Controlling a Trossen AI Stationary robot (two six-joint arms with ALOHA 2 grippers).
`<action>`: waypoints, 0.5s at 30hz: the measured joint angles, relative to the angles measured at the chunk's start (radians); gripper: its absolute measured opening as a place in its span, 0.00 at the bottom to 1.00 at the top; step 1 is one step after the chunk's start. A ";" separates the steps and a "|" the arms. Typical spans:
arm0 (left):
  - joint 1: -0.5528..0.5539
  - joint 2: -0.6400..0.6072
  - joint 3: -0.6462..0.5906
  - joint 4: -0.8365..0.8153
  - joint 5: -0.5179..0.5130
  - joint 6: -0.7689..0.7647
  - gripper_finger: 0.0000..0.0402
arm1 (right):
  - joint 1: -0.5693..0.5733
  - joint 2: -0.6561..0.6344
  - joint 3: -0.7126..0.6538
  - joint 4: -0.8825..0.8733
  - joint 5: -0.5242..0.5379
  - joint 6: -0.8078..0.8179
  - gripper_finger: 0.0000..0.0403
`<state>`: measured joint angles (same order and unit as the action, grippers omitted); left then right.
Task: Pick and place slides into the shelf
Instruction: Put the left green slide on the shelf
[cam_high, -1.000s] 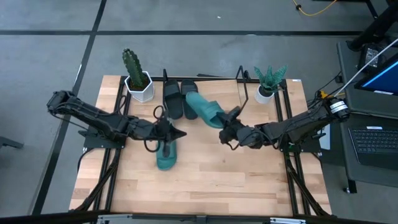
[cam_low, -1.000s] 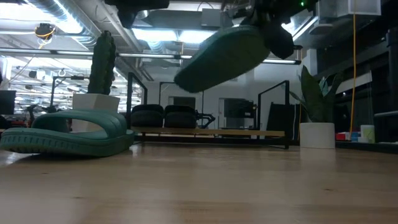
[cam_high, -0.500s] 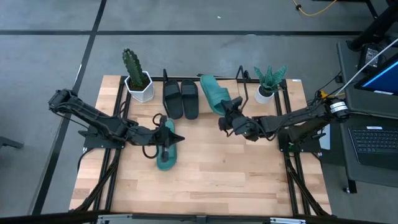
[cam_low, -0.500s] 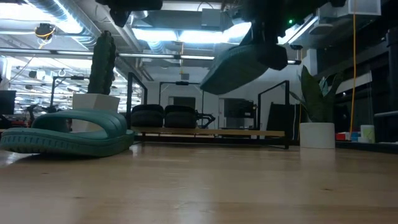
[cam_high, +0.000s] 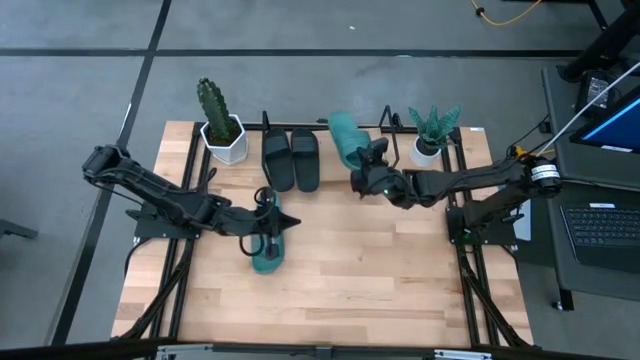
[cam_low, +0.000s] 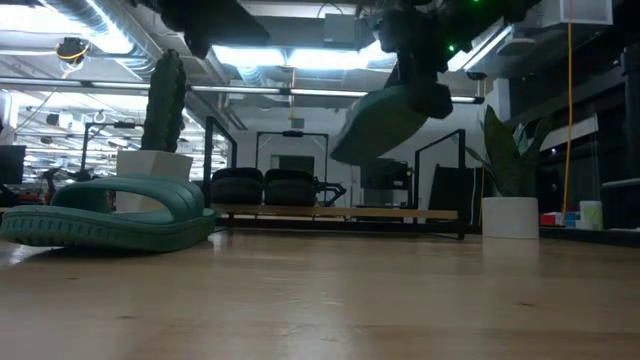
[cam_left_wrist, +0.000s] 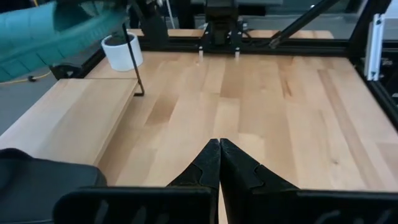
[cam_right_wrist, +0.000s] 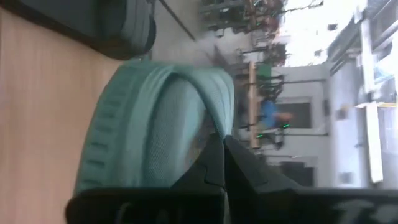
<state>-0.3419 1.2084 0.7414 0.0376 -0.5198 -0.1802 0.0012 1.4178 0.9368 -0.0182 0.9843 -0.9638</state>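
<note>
While right gripper (cam_high: 372, 172) pinches teal slide (cam_high: 346, 138), shelf (cam_left_wrist: 68, 118) beneath lies bare.

Two black slides (cam_high: 291, 158) at 12 o'clock on light wooden shelf (cam_high: 372, 172); teal-green slide (cam_high: 346, 138) at 1 o'clock, second teal-green slide (cam_high: 266, 250) near centre. White pots (cam_high: 226, 141), green plants.

One camera hangs overhead looking straight down on the whole counter (cam_high: 330, 270), another sits at counter-top level gazing across toward the shelf (cam_low: 330, 212) and room beyond, each wrist camera peers close past its own fingers, and all share the wooden surface.
</note>
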 joint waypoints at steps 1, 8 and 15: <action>0.004 0.005 0.000 0.001 -0.001 0.000 0.00 | -0.010 0.000 0.022 -0.047 -0.016 0.038 0.00; 0.022 0.011 0.000 0.000 -0.001 0.000 0.00 | -0.059 0.000 0.157 -0.254 -0.187 0.249 0.00; 0.022 0.011 0.000 0.000 -0.001 0.000 0.00 | -0.063 0.021 0.169 -0.259 -0.181 0.245 0.00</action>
<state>-0.3195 1.2194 0.7414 0.0371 -0.5205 -0.1799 -0.0620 1.4385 1.1057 -0.2767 0.8030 -0.7190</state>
